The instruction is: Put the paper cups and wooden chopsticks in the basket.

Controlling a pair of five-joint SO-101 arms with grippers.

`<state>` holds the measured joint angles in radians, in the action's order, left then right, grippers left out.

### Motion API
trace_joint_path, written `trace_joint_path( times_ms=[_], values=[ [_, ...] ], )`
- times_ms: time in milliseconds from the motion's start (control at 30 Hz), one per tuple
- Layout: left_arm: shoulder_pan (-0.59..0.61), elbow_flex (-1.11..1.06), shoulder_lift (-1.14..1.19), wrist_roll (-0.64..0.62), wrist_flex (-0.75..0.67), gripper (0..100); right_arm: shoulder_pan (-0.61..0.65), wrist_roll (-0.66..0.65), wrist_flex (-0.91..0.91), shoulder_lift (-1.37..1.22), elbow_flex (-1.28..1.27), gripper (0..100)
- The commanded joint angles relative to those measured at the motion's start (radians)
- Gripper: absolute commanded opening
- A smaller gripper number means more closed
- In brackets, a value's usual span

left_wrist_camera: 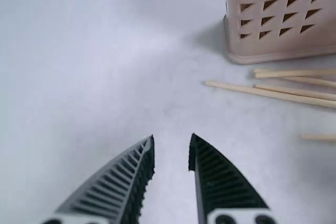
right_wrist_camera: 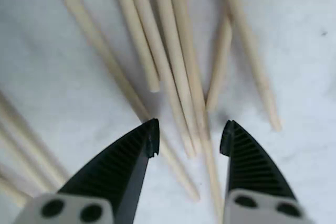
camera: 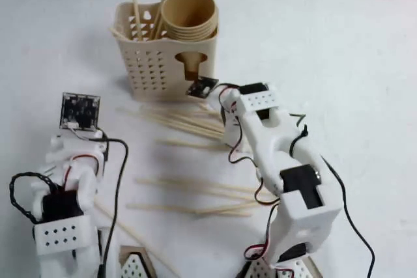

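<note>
The beige perforated basket stands at the back of the table and holds stacked paper cups and several upright chopsticks. Loose wooden chopsticks lie fanned out in front of it, with more nearer the front. My right gripper is open just above a bundle of chopsticks, and a few of their ends lie between its fingertips. My left gripper is open over bare table, well short of the basket and the chopsticks beside it.
The right arm stretches from the front edge toward the basket's base. The left arm sits at the front left with a black cable looping beside it. White tabletop spreads to the left and right of the basket.
</note>
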<state>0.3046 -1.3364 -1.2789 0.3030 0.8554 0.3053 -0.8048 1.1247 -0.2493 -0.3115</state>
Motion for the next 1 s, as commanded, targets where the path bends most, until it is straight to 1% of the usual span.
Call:
trace_joint_path(
  times_ms=[0,100,167,267,367,433,533,733,867,967],
  values=[
    [0.012,-0.023,-0.013,0.008,-0.055,12,0.013,-0.008,-0.059,-0.027,0.037,15.2],
    [0.012,-0.044,-0.013,0.009,-0.058,12,0.013,-0.008,-0.101,-0.070,0.040,5.6],
    [0.012,-0.044,-0.013,0.009,-0.054,12,0.013,-0.009,-0.102,-0.077,0.040,1.4],
    [0.012,-0.046,-0.013,0.009,-0.051,12,0.013,-0.014,-0.093,-0.064,0.025,1.7],
    [0.012,-0.063,-0.013,0.011,-0.057,12,0.013,-0.080,-0.090,-0.033,-0.034,1.8],
    [0.012,-0.077,-0.015,0.011,-0.069,12,0.008,-0.100,-0.091,0.010,-0.086,1.8],
    [0.012,-0.078,-0.015,0.011,-0.077,12,0.005,-0.127,-0.090,0.096,-0.166,1.8],
    [0.012,-0.078,-0.015,0.011,-0.077,12,0.004,-0.227,-0.090,0.328,-0.371,1.8],
    [0.012,-0.080,-0.015,0.011,-0.077,12,-0.038,-0.290,-0.088,0.464,-0.491,1.8],
    [0.012,-0.080,-0.015,0.011,-0.077,12,-0.105,-0.351,-0.088,0.541,-0.548,1.8]
  ],
)
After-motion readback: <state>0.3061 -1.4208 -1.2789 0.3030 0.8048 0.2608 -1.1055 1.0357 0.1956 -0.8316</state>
